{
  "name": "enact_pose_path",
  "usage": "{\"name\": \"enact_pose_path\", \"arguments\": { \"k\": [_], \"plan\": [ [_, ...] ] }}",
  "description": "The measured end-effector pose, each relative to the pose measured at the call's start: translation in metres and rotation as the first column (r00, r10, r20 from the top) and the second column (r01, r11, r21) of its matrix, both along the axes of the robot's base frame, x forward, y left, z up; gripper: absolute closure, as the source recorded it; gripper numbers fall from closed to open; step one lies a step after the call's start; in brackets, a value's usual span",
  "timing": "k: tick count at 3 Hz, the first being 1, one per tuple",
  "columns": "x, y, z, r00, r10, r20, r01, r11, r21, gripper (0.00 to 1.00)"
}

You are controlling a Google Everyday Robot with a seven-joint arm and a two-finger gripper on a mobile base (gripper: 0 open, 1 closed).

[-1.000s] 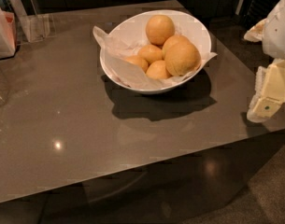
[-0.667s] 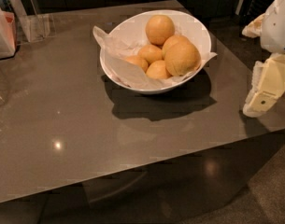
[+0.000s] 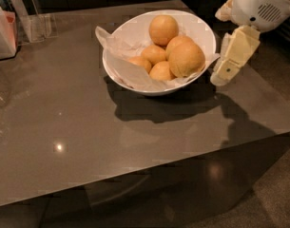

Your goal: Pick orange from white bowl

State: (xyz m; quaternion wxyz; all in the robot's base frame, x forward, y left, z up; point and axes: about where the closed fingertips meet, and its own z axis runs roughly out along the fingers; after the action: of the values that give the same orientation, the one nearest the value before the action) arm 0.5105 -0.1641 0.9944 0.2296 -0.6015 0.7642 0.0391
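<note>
The task is at its opening stage: nothing has been picked yet. The orange (image 3: 186, 59) lies inside the white bowl (image 3: 149, 90), on the right side of the pile and close to the right rim. It rests against several smaller fruits, with one rounder orange (image 3: 163, 30) sitting behind it toward the far rim. Crinkled paper (image 3: 115, 41) lines the bowl and sticks out past the rim on the left and right. The bowl stands toward the far half of the dark bench (image 3: 87, 127), casting a broad shadow toward the near edge.

What remains is almost everything: the tool has to come in over the rim, close on the big fruit without knocking its neighbours, and lift it clear of the bowl.

The tool (image 3: 221, 76) hangs just outside the bowl's right rim, beside it rather than above it. Its pale body slopes down and to the left toward the bench. Its tip sits near the paper that pokes out on that side, but it is not possible to say whether the two touch. The tool holds nothing, since the orange and the other fruits all lie in the bowl. It stands fully open.

At the far left of the bench stand a clear holder (image 3: 37, 26) and a white and red package (image 3: 4, 32), well apart from the bowl.
</note>
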Motion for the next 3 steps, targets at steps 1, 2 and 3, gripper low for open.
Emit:
{"name": "enact_pose_path", "arguments": {
  "k": [1, 2, 3],
  "plan": [
    [0.003, 0.001, 0.003, 0.9999, 0.001, 0.012, -0.001, 1.000, 0.003, 0.00],
    [0.016, 0.004, -0.013, 0.9992, -0.037, -0.016, 0.038, 0.997, 0.065, 0.00],
    [0.035, 0.018, -0.036, 0.9962, -0.046, -0.074, 0.054, 0.992, 0.111, 0.00]
  ]
}}
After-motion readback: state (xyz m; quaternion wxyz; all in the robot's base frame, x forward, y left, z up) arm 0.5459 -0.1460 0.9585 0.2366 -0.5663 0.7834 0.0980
